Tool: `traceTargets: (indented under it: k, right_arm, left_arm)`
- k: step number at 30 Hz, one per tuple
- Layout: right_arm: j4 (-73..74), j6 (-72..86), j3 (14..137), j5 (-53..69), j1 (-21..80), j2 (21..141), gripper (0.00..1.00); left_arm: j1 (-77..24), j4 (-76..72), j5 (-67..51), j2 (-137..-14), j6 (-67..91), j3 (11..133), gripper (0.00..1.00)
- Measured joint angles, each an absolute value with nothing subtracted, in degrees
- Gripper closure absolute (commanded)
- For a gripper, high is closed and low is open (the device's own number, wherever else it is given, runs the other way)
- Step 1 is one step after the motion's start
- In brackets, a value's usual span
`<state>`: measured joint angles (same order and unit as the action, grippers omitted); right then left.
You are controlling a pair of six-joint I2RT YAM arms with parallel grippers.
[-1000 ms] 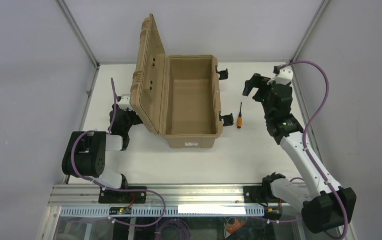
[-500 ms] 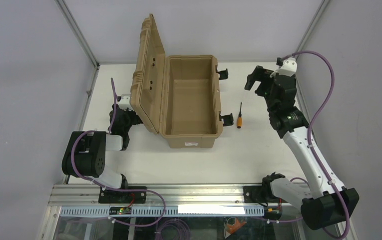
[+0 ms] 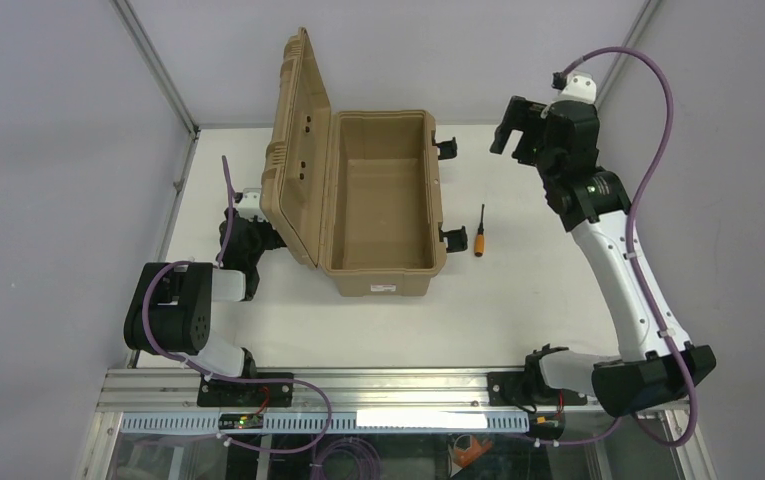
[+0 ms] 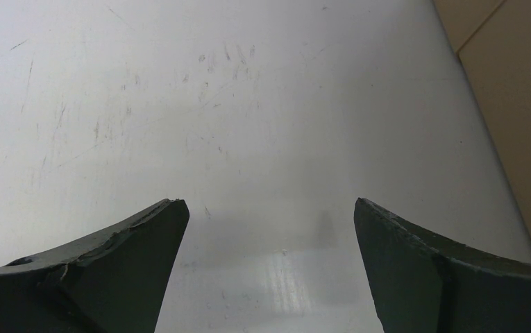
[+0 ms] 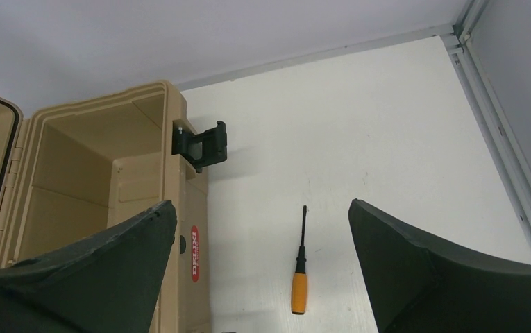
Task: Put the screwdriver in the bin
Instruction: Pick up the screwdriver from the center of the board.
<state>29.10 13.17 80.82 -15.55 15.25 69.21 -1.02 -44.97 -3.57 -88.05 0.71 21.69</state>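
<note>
The screwdriver (image 3: 479, 238) lies flat on the white tabletop (image 3: 518, 300), outside the bin (image 3: 378, 276) and just to its right, close to the black latch (image 3: 454, 238) at the bin's near right corner but not touching it. Its orange handle points toward the arms' bases and its thin black shaft points toward the far edge of the tabletop. The bin is a large tan case sitting left of centre, with its ribbed lid (image 3: 298, 150) swung up on the left side and standing nearly upright, so the inside is open to view. A second black latch (image 3: 446, 148) hangs off the far right corner. The right gripper (image 5: 260, 203) is held up in the air near the far right part of the tabletop, well apart from the screwdriver, with its two fingers spread wide and nothing between them. Its wrist camera looks down past both fingers at the screwdriver and the right wall of the bin, where a small red sticker (image 5: 195, 252) shows. The left gripper (image 4: 269, 202) is low beside the bin's left side, behind the raised lid, its fingers also spread apart over bare, lightly scratched tabletop, holding nothing.
</note>
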Motion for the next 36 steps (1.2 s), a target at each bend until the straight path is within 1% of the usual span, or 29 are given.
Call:
traceTargets:
  k: [11, 17, 25, 36]
  right_arm:
    - [45.4, 14.0, 98.3, -15.3, 15.2, 83.1, 0.01]
    - [52.3, 15.2, 103.4, -14.5, 14.1, 90.2, 0.01]
    - [57.3, 16.7, 103.4, -11.6, 11.5, 95.9, 0.03]
    - [56.7, 17.9, 95.4, -7.1, 9.5, 99.0, 0.05]
  left_arm:
    - [-1.0, -45.0, -3.6, -88.1, 0.7, 21.7, 0.01]
    - [-1.0, -45.0, -3.6, -88.1, 0.7, 21.7, 0.01]
    - [-1.0, -45.0, -3.6, -88.1, 0.7, 21.7, 0.01]
    - [-1.0, -45.0, -3.6, -88.1, 0.7, 21.7, 0.01]
